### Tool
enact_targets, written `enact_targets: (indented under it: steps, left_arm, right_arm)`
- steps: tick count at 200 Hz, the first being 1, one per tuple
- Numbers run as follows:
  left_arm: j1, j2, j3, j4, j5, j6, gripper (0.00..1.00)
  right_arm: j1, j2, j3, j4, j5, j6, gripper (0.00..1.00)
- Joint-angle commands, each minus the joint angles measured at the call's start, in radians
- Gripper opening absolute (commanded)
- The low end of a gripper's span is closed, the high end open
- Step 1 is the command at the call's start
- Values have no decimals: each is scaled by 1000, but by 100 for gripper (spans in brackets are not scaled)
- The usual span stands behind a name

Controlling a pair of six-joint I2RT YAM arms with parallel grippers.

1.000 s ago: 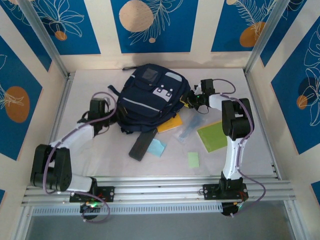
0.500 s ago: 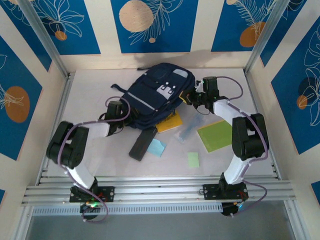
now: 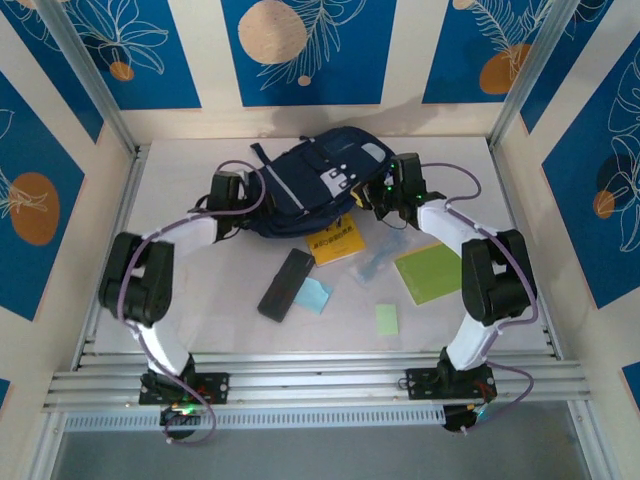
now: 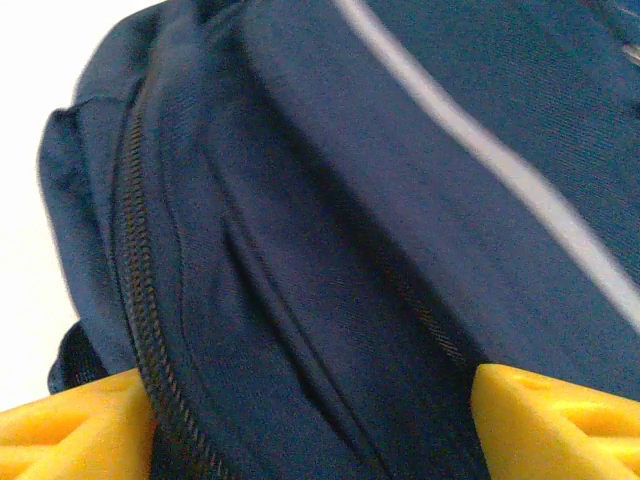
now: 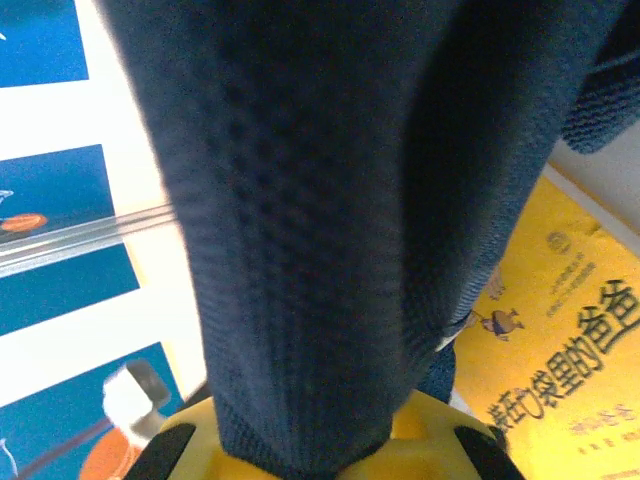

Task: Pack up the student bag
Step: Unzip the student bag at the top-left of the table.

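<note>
Student bag (image 3: 310, 185) now farther back, yellow book (image 3: 336, 243) uncovered

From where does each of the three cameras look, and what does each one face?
Top external: above and behind the bases, facing down on the table; both arms show.
Left wrist: beside the student bag, yellow fingers astride it.
Right wrist: against dark bag fabric, yellow book beyond.
All share the bag.

A robot test cell: white table (image 3: 200, 300), aluminium frame rails (image 3: 320, 375), blue printed wall panels (image 3: 300, 50).
</note>
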Motion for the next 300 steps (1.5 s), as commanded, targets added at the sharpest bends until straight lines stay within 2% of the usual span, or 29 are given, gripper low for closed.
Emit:
enact_targets:
  steps: [1, 32, 57, 74, 109, 134, 153, 189, 204, 240, 270, 300]
  left_arm:
    - [-49, -210, -60, -71, 193, 130, 73]
    - [-121, -392, -167, -80, 212, 124, 55]
    - [-216, -438, -214, -9, 195, 82, 52]
    - [-274, -426, -207, 1, 149, 86, 53]
    - [-350, -317, -220, 156, 126, 16, 53]
    - [-391, -209, -212, 254, 62, 4, 47]
    - [-399, -132, -206, 315, -28, 10, 46]
    - [-398, -47, -191, 404, -277, 66, 46]
    - [-394, -32, -184, 437, -332, 100, 43]
    - [-360, -23, -174, 446, -314, 156, 41]
    - [-309, -44, -226, 545, -189, 155, 40]
    - [-293, -12, -179, 574, -70, 188, 29]
  right_arm:
    - [60, 41, 92, 23, -93, 134, 0]
    - [76, 91, 158, 28, -68, 191, 0]
    - [100, 115, 207, 4, -32, 211, 0]
    - [110, 123, 219, 11, -23, 226, 0]
    - [124, 128, 231, 12, -18, 245, 0]
    - [132, 124, 229, 14, -10, 260, 0]
    - [141, 118, 218, 26, -12, 284, 0]
    - [155, 96, 177, 66, -21, 323, 0]
    - [156, 82, 149, 86, -32, 334, 0]
    - [150, 42, 85, 103, -24, 327, 0]
    - [145, 21, 53, 96, -26, 303, 0]
    - [145, 17, 34, 110, -33, 299, 0]
